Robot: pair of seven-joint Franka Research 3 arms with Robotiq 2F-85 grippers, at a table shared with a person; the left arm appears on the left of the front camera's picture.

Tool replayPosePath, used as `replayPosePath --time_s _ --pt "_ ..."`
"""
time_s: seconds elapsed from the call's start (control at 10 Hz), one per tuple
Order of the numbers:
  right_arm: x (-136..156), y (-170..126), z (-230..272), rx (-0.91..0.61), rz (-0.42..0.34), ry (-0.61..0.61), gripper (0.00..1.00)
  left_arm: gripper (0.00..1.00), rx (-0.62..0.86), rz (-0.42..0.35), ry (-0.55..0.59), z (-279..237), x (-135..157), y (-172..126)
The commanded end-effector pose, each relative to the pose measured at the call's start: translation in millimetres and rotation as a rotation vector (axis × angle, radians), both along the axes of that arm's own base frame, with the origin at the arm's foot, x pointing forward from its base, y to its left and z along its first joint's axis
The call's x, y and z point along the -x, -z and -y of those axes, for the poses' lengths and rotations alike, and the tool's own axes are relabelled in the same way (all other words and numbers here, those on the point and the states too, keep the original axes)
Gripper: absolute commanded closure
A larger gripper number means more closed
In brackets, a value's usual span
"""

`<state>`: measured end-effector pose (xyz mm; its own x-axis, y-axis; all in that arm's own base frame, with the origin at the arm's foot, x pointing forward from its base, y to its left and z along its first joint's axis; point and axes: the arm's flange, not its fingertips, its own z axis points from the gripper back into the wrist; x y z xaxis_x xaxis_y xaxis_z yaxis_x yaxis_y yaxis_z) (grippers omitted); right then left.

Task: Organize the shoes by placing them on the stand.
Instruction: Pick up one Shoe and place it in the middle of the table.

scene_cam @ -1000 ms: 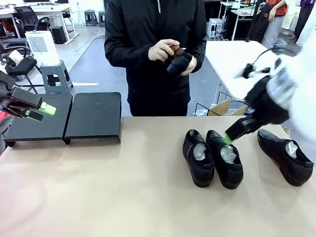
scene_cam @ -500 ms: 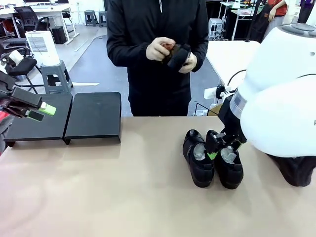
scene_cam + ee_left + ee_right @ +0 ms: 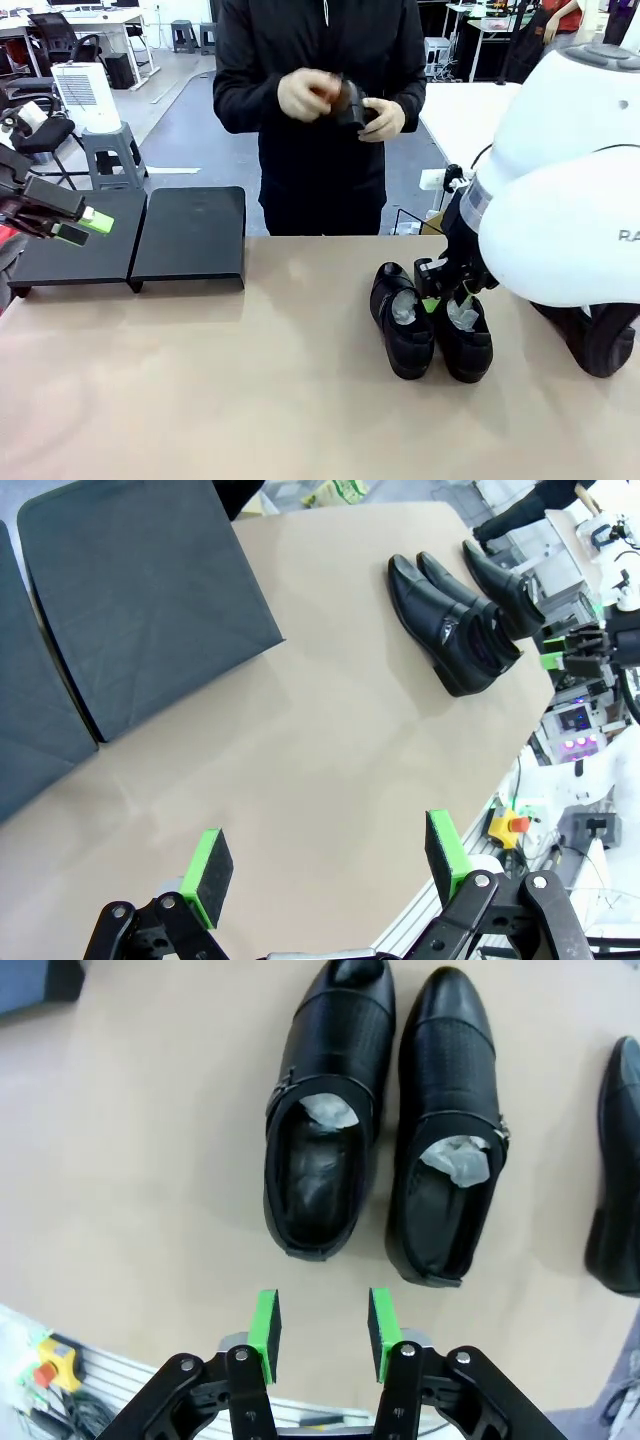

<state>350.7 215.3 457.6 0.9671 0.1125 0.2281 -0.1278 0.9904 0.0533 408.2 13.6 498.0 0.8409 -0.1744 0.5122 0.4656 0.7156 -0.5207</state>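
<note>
On the tabletop [image 3: 250, 390], at our left, we see the black stand [image 3: 190, 235] with nothing on it. Two shoes [image 3: 330, 1050] sit close side by side, well apart from it. Our right pincer [image 3: 323, 1305] hangs just over them, half open, holding nothing. Our left pincer [image 3: 328, 855] is wide open and empty. We might pinch both shoes, since they sit so close. Our right arm [image 3: 570, 220] says "RA".

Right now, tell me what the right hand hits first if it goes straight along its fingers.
Probably the heel opening of the dark-lined shoe, which lies beside a second shoe. The right hand points down at it, jaws apart. Depth is unclear.
</note>
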Motion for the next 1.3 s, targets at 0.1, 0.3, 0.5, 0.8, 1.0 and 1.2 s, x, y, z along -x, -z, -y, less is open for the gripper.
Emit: replayPosePath --time_s 0.1,0.3,0.5,0.8,1.0,1.2 --pt "-33.0 33.3 -18.8 0.028 -0.042 0.121 0.51 0.0 0.024 0.015 0.008 -1.1 -1.5 0.1" --pt "-45.8 50.6 -23.1 0.055 -0.048 0.154 0.51 0.0 0.024 0.015 0.008 -1.1 -1.5 0.1" --pt "-57.4 62.4 -21.7 0.079 -0.06 0.193 0.51 0.0 0.024 0.015 0.008 -1.1 -1.5 0.1" --pt "-68.0 78.4 -19.7 0.08 -0.095 0.243 0.51 0.0 0.024 0.015 0.008 -1.1 -1.5 0.1" --pt "-75.0 90.6 -19.0 0.076 -0.106 0.261 0.51 0.0 0.024 0.015 0.008 -1.1 -1.5 0.1" --pt "-81.4 99.8 -20.1 0.071 -0.12 0.261 0.51 0.0 0.024 0.015 0.008 -1.1 -1.5 0.1"
